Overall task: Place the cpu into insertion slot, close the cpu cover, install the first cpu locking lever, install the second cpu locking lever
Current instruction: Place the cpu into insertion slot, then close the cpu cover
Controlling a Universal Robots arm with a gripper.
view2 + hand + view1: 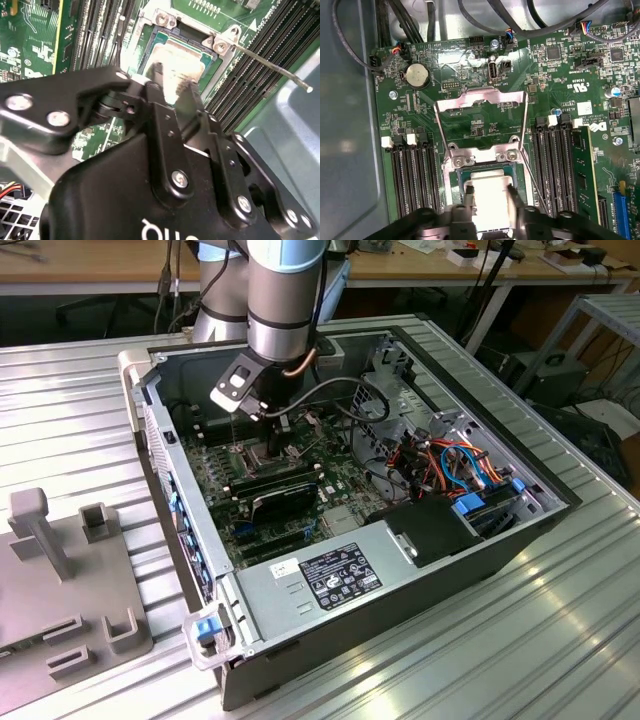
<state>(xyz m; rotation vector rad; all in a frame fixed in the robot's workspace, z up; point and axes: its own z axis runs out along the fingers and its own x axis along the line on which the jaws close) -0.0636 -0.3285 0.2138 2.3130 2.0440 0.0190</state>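
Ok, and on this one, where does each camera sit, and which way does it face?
Exterior view: off the arm, high beside the open computer case, looking down into it; shows the arm and gripper.
First wrist view: on the arm, facing down at the motherboard; the gripper shows, over the cpu.
Second wrist view: on the arm, close behind the gripper, facing the cpu at the insertion slot.
Shared: both wrist views show gripper and cpu.
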